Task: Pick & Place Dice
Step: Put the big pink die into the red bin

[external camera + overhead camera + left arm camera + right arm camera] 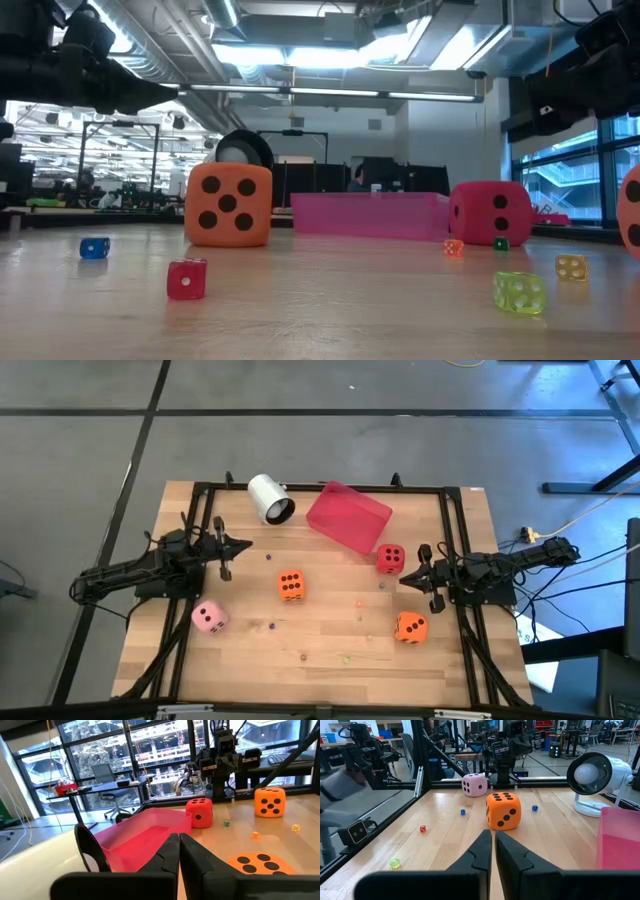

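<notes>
Four soft-looking dice lie loose around the pink tray (348, 517): the red die (390, 559) just beside its near corner, one orange die (291, 585) nearby, another orange die (410, 627) and the pink die (209, 618) farther off. They look like foam — light and squashy, best pinched across two opposite flat faces. Left gripper (243, 545) and right gripper (405, 576) both hover clenched and empty, touching nothing.

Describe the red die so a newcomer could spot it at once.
Find the pink-red tray at the table's far edge. The red die sits just off its right corner, near the right gripper. It alone is deep red; the others are orange or pale pink.
</notes>
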### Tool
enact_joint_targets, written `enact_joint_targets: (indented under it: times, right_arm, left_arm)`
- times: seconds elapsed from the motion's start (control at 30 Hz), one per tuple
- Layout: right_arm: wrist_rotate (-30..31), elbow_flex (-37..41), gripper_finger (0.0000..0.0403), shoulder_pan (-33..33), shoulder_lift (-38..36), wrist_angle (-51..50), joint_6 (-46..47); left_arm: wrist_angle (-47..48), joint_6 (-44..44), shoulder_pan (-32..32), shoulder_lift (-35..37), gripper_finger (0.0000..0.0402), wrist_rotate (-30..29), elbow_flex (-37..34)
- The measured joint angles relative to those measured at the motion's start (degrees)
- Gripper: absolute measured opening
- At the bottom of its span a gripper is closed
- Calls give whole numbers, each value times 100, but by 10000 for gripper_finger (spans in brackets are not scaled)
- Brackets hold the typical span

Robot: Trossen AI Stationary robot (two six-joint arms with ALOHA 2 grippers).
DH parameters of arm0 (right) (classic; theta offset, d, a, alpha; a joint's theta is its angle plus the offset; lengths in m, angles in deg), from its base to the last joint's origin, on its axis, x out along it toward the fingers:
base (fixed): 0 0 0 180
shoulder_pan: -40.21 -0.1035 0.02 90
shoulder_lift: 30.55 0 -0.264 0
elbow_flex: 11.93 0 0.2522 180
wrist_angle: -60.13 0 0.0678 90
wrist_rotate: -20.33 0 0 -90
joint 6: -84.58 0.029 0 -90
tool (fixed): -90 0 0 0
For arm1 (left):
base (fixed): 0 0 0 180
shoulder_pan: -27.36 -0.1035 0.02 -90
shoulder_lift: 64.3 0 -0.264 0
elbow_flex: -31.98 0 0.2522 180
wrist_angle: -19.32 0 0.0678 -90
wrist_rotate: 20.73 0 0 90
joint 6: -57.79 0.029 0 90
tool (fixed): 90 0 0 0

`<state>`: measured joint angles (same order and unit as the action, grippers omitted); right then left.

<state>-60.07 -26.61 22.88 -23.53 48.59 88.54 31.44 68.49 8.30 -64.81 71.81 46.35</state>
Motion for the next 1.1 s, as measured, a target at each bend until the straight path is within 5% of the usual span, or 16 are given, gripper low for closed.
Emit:
enact_joint_targets:
  times: [0.73,1.1]
  right_arm:
    - [1,-1,25,-1,2,0,2]
    - [-1,0,25,-1,0,0,2]
  left_arm:
    - [-600,-800,0,0,9,399,3]
    - [-840,-1232,1,0,73,626,23]
